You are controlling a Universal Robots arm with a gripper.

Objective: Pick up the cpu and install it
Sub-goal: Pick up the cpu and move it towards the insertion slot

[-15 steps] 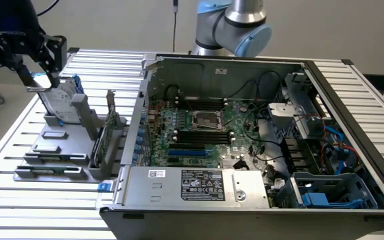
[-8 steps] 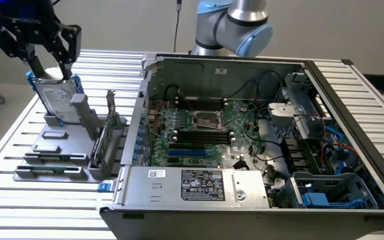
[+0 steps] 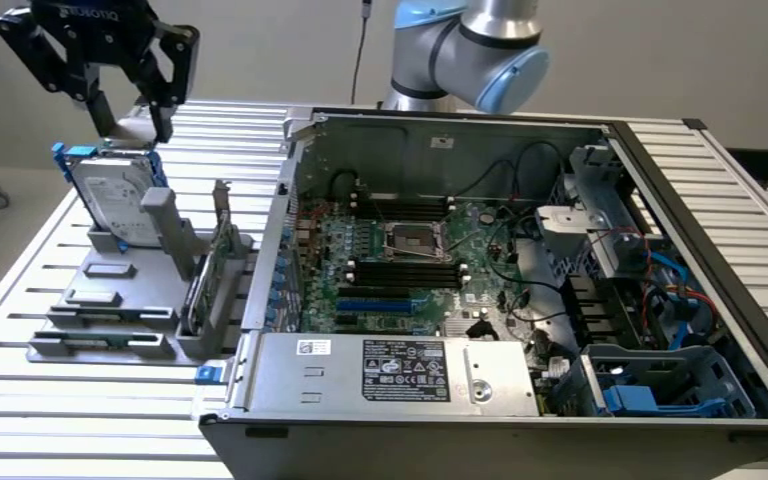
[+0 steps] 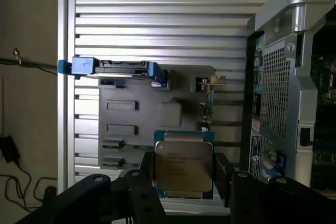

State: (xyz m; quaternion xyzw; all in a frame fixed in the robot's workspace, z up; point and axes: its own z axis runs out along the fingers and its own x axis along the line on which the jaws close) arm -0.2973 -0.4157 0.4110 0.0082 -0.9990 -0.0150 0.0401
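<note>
Power supply point(image 3: 404, 370) sits nearest, at the front of the open computer case point(image 3: 704, 180); behind it lies the green board point(image 3: 478, 240) with its dark socket point(image 3: 408, 240). Farther off, at the exterior view's left, the gripper point(image 3: 131, 128) hangs above the hard drive point(image 3: 107, 195) standing in the grey holder point(image 3: 104, 300), its jaws pinching the cpu point(image 4: 184, 163) between them, well apart from the socket.

I see a robotics lab: a robot arm point(image 3: 484, 50) beside a slatted metal workbench point(image 3: 77, 410) holding an opened computer case point(image 3: 491, 455) and a parts rack point(image 3: 104, 318).
</note>
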